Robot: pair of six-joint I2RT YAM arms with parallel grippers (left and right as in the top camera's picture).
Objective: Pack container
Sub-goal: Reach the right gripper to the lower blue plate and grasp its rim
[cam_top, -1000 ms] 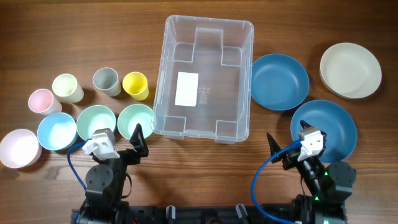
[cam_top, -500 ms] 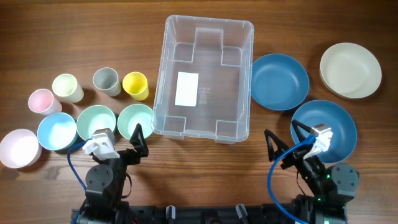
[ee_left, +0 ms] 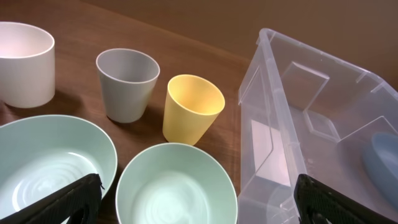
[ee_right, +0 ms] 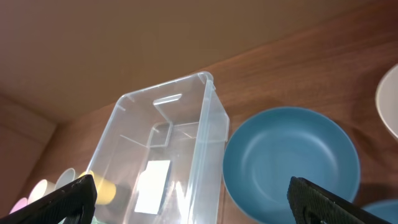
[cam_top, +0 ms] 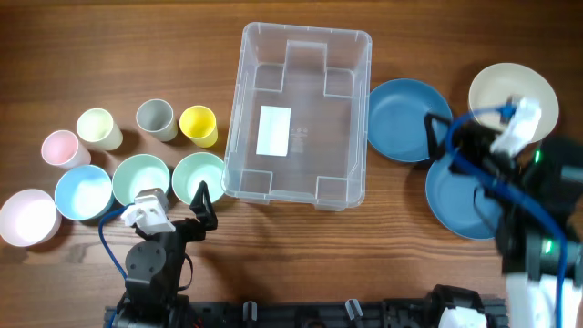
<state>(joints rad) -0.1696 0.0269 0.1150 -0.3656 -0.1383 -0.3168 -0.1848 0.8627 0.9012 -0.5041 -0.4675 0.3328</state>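
Note:
The clear container (cam_top: 301, 114) stands empty at the table's middle, its white label on the floor. It also shows in the left wrist view (ee_left: 323, 112) and in the right wrist view (ee_right: 161, 149). My left gripper (cam_top: 173, 205) is open and empty, low at the front left, with a green bowl (ee_left: 177, 186) beyond and below its fingers (ee_left: 196, 202). My right gripper (cam_top: 444, 146) is open and empty, raised above the two blue bowls (cam_top: 410, 118) (cam_top: 460, 196) right of the container. In its own view (ee_right: 196, 202) it looks down at the container's right wall and a blue bowl (ee_right: 292, 155).
A cream bowl (cam_top: 496, 91) sits far right, partly under the right arm. Left of the container are two green bowls (cam_top: 141, 178) (cam_top: 196, 173), a light blue bowl (cam_top: 82, 191), a pink bowl (cam_top: 27, 217), and pink (cam_top: 59, 148), pale green (cam_top: 98, 128), grey (cam_top: 155, 118) and yellow (cam_top: 198, 125) cups.
My right arm has risen from the front right and swung back over the blue bowls. The left arm and all objects have not moved.

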